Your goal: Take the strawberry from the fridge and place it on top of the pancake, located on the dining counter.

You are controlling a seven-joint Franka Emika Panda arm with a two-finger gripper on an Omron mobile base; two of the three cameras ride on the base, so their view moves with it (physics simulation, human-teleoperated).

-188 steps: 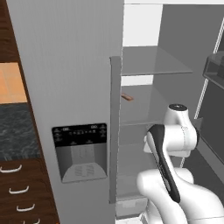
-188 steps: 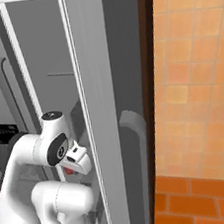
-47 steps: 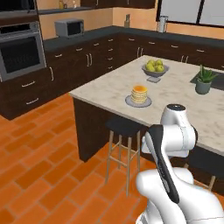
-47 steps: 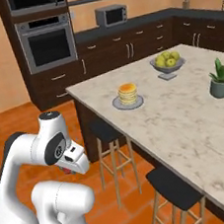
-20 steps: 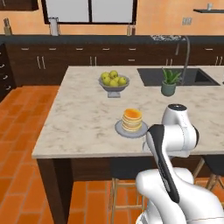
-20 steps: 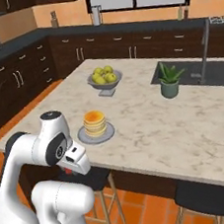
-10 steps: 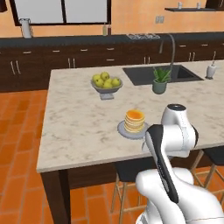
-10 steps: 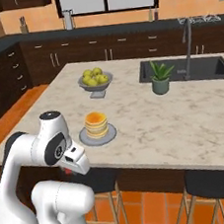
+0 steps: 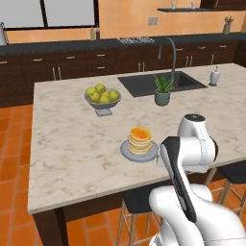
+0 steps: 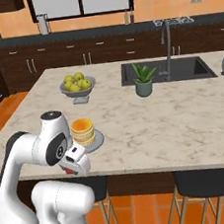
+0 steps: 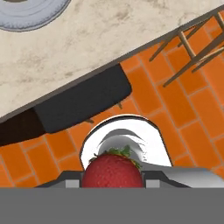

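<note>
base driven from fridge to dining counter [image 9: 72, 144]

The arm is folded close, its pincer [image 11: 113, 179] clamped (strawberry [image 11: 113, 169] between its fingers).

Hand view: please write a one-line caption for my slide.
Strawberry held in the gripper above a dark stool, beside the dining counter edge.

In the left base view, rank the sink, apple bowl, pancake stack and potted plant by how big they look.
Largest to smallest, as they look:
1. Sink
2. Apple bowl
3. Pancake stack and potted plant: too close to rank, and the pancake stack sits nearer the camera, which flatters it.
</note>
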